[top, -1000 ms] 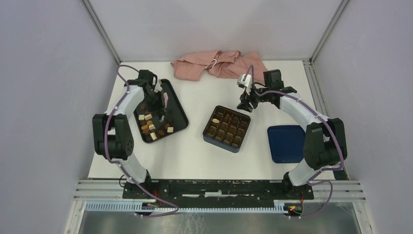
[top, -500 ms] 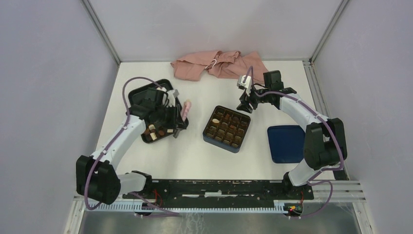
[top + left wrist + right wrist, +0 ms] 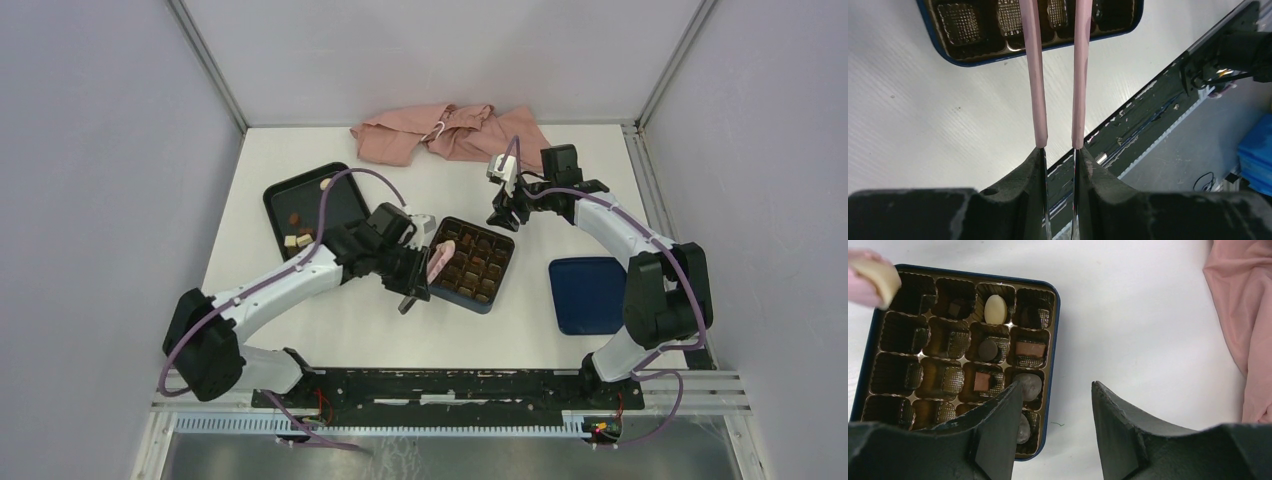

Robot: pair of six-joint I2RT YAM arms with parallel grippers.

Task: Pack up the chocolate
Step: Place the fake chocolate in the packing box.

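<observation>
We are holding a cream-white chocolate (image 3: pixel 879 276) pinched in the tongs in our left end effector (image 3: pixel 437 262) above the blue box (image 3: pixel 455 295). Next, we judge, comes lowering it into an empty cell just below. Our right end effector (image 3: pixel 1057 385) is hovering open.

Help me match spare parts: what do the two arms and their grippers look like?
Both the left arm and the right arm have white link shells, black joints and a purple cable looping alongside. The left gripper has short, black fingers and holds long, thin pink tongs; the right gripper has short, black wedge-shaped fingers.
</observation>
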